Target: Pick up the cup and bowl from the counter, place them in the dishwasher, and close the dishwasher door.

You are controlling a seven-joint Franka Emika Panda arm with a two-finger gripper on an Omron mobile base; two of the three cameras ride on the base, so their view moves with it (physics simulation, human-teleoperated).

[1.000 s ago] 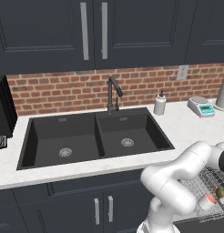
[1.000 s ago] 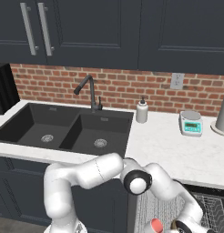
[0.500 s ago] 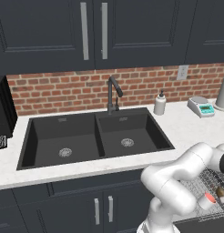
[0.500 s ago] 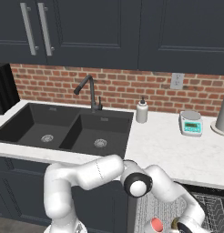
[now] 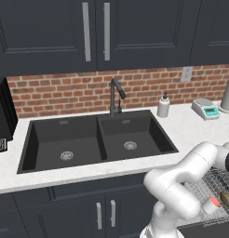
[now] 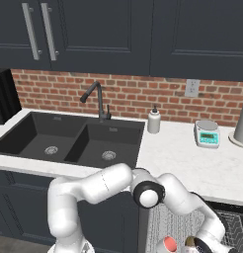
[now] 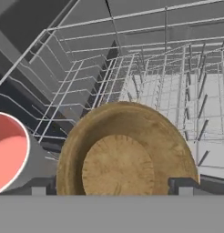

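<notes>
Spread wider than a second ago: end effector [image 7: 113, 189], fingers apart either side of bowl [image 7: 127, 152], clamped on nothing. Bowl in wire rack [image 7: 177, 77] of dishwasher, beside cup [image 7: 9, 150]. Arm moved a little; sink [image 5: 95, 139] and table [image 5: 195, 128] unchanged.

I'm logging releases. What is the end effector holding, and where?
Nothing: the end effector stands open around the bowl in the wire rack.
</notes>
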